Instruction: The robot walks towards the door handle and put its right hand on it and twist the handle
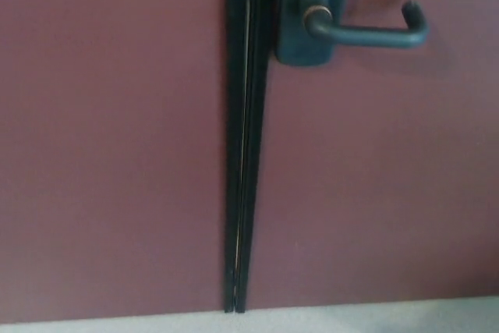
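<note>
Head view shows the dark door handle (366, 33) on the maroon door near the top of the picture, beside the black seam (243, 154) (neither robot hand appears, so their state is unknown).

The door handle (366, 33) sits upper right on its backplate (310, 13), just right of the door seam (243, 154)

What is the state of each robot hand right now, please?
Left robot hand: not in view.
Right robot hand: not in view; nothing is on the door handle.
</note>
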Controlling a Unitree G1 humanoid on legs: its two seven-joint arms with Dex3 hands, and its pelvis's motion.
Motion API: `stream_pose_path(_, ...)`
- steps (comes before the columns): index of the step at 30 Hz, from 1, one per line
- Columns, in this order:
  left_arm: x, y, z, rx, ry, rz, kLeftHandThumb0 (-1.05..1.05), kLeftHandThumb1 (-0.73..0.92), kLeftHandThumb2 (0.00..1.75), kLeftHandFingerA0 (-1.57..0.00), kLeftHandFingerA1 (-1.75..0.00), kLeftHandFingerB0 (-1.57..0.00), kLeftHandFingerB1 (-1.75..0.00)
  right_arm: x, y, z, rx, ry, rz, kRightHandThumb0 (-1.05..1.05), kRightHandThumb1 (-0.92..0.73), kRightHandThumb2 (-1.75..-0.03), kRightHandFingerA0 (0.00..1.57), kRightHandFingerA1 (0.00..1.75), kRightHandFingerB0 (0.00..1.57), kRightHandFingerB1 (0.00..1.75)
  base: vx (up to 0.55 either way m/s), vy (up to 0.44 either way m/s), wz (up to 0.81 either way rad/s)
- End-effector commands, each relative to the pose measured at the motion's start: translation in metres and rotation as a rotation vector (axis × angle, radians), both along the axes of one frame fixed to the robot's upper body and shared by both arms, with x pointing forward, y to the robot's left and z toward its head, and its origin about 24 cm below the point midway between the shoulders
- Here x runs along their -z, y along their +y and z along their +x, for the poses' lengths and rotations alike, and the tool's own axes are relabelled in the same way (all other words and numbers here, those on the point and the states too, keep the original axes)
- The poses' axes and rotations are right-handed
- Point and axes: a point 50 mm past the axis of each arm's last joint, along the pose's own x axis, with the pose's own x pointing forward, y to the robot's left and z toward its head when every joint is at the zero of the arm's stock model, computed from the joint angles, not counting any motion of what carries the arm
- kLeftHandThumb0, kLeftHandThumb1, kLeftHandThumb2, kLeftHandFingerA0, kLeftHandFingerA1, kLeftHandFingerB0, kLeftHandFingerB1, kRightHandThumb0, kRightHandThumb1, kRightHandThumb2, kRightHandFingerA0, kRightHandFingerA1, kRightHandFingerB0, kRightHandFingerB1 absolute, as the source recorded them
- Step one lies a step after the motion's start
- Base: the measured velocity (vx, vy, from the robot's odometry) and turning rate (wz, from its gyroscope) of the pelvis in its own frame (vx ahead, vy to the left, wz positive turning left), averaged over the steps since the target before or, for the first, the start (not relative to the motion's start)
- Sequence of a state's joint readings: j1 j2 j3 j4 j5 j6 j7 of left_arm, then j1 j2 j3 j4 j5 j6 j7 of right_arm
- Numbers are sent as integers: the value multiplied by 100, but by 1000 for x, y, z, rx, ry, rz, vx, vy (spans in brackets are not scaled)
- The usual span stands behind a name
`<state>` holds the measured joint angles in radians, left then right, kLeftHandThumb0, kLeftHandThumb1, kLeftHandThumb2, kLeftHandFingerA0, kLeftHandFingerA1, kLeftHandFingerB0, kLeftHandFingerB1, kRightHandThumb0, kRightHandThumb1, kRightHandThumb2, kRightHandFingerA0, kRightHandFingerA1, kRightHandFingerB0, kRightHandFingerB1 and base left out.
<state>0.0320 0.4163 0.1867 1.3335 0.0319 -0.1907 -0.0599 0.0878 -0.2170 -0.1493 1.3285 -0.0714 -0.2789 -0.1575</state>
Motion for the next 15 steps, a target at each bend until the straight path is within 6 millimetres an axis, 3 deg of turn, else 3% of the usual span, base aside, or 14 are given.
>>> stream_pose_path(1, 0, 0, -2, 13, 12, 9, -21, 59, 58, -64, -47, -42, -38, 0, -2, -2, -21, 18, -17, -23, -57, -57, 73, 47, 45, 37, 120, 60, 10)
stream_pose_path(15, 0, 1, 0, 21, 14, 11, -23, 58, 58, -61, -46, -44, -38, 1, -2, -1, -8, 35, -7, -26, -58, -58, 72, 47, 46, 37, 36, -16, 3)
